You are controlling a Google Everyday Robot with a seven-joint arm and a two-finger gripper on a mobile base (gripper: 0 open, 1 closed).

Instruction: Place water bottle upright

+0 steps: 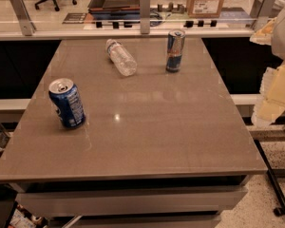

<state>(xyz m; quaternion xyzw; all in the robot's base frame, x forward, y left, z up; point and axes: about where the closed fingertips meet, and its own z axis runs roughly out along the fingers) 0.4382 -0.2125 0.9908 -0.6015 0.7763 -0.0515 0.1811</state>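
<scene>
well, on the left of the grey table [147, 127] a blue soda can [66, 103] stands. further back the water bottle [121, 57] lies on its side, near an upright energy drink can [175, 50]. the gripper [270, 99] hangs beyond the table's right edge; open or closed, i can't tell.

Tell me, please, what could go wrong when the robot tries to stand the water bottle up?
The water bottle lies on its side; being round, it may roll when touched. The energy drink can stands close beside it, toward the gripper, which is at the right edge, off the table; the reach might knock the can over.
</scene>
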